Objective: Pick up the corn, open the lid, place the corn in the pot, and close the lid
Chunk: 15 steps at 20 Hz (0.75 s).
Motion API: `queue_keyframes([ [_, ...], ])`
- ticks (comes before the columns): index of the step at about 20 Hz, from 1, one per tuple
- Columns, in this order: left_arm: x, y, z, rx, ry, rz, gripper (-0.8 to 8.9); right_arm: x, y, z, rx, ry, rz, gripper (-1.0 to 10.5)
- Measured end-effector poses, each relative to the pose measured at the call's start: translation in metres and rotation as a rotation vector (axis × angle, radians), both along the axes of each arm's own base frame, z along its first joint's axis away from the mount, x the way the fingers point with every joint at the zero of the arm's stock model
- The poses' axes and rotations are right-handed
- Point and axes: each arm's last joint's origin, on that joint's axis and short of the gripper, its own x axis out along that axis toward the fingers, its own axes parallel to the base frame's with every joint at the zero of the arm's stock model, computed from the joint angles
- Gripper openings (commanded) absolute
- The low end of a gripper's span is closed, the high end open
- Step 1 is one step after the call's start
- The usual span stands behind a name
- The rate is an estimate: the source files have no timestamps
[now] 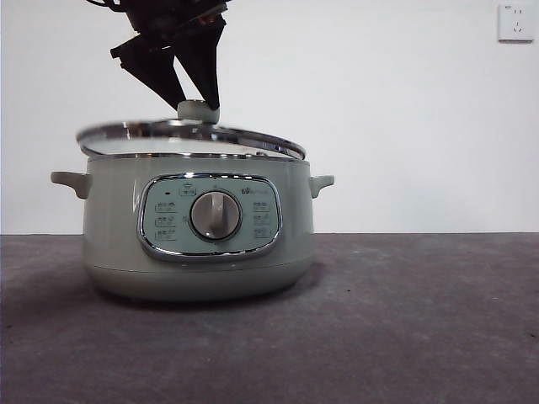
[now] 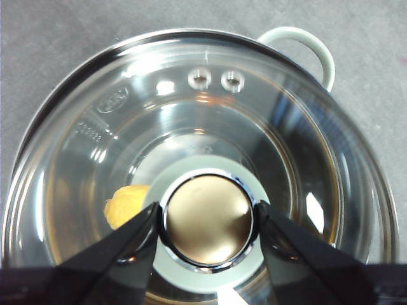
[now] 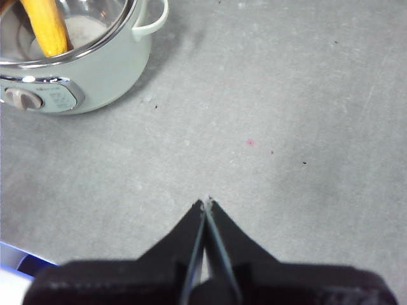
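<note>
The pale green pot (image 1: 198, 244) stands on the table at the left. The glass lid (image 1: 189, 135) lies tilted over its rim, the left side slightly higher. My left gripper (image 1: 198, 108) comes down from above and is shut on the lid's pale green knob (image 1: 198, 110). In the left wrist view the jaws clamp the knob (image 2: 206, 219) from both sides, and the corn (image 2: 124, 204) shows through the glass (image 2: 191, 114), lying inside the pot. The right wrist view also shows the corn (image 3: 48, 28) in the pot (image 3: 108, 70). My right gripper (image 3: 206, 203) is shut and empty above the table, away from the pot.
The grey table (image 1: 404, 320) stretches to the right of the pot. A white wall with a socket (image 1: 514, 22) stands behind. One pot handle (image 2: 305, 44) shows beyond the lid's rim.
</note>
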Motion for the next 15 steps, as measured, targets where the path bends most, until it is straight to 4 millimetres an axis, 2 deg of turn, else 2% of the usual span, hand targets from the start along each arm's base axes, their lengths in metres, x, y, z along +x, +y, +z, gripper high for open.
queue_keyframes([
  [15, 0.012, -0.006, -0.01, 0.002, -0.003, -0.006, -0.09, 0.0, 0.0, 0.0, 0.006, 0.0, -0.005, -0.2],
])
